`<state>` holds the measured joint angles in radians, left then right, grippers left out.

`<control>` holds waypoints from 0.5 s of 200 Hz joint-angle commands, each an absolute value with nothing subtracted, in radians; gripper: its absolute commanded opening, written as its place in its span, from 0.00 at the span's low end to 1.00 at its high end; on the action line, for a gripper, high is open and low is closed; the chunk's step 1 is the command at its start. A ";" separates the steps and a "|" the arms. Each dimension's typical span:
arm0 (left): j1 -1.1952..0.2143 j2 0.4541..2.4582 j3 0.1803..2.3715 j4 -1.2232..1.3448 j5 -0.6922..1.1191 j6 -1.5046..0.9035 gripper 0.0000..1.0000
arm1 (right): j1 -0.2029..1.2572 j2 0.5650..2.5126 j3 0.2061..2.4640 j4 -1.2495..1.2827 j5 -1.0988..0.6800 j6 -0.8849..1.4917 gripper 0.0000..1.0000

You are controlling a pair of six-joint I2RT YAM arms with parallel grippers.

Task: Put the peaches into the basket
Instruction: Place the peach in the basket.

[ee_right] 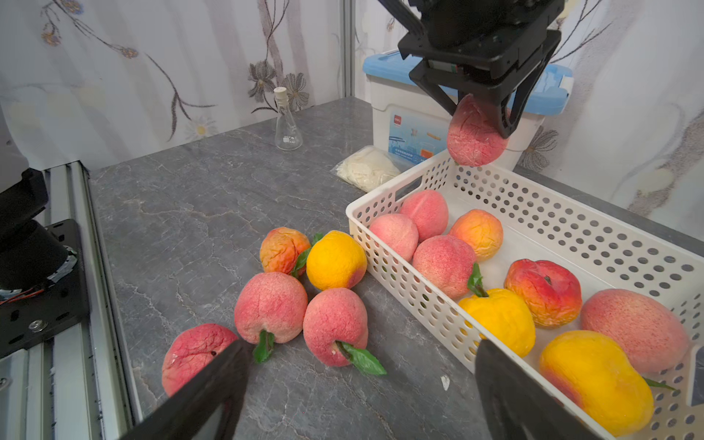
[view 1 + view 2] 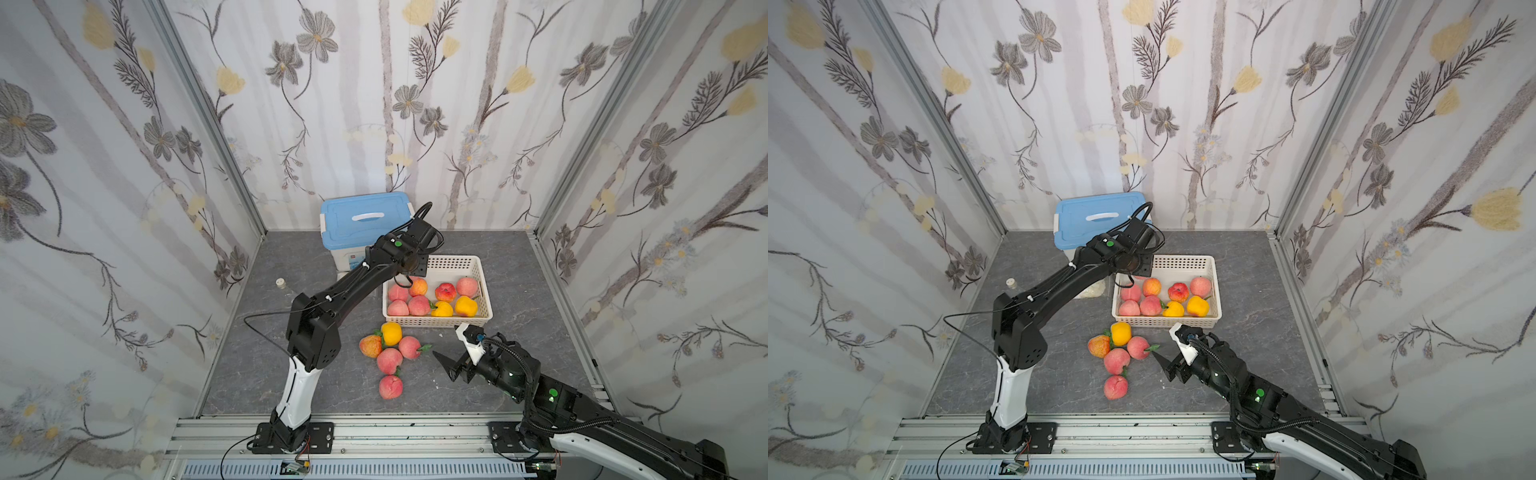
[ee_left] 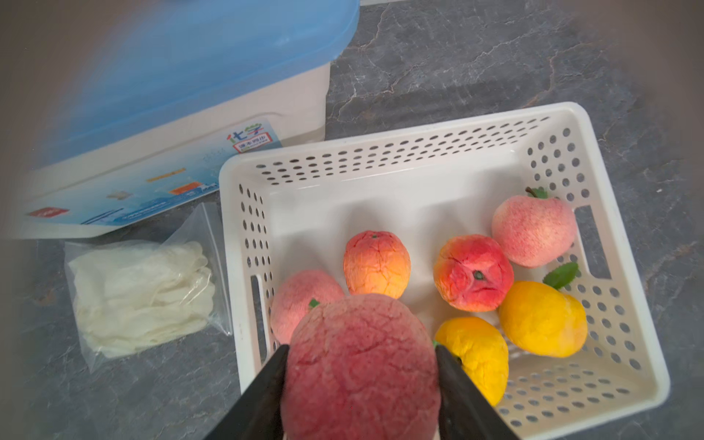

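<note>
Peaches [image 1: 270, 306]: eight are lying in the basket [image 3: 381, 143], five are sitting clustered on the bench [image 2: 519, 291] beside it. The storage box [image 3: 183, 160] label is showing "化学". My left jaws are clamping a pink-red peach [image 3: 360, 365] above the basket; my right jaws are gaping wide, holding nothing, near the cluster.

storage box [image 2: 362, 224], white with blue handled lid: landmark | clear bag [image 3: 144, 293], whitish contents, possibly gloves: just in front of box | stoppered glass flask [image 1: 288, 125]: upright, apart from box
</note>
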<state>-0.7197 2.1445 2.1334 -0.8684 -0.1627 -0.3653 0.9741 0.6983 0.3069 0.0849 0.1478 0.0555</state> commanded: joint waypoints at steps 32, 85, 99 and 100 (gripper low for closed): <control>-0.660 2.378 2.411 -0.922 -0.167 -0.285 0.57 | 0.974 0.702 0.306 0.108 0.193 0.055 0.93; -0.663 2.413 2.361 -0.915 -0.190 -0.313 0.56 | 0.974 0.739 0.313 0.121 0.189 0.055 0.93; -0.664 2.411 2.324 -0.899 -0.216 -0.313 0.56 | 0.974 0.749 0.315 0.125 0.183 0.055 0.93; -0.664 2.410 2.321 -0.897 -0.217 -0.313 0.56 | 0.974 0.750 0.315 0.125 0.183 0.055 0.93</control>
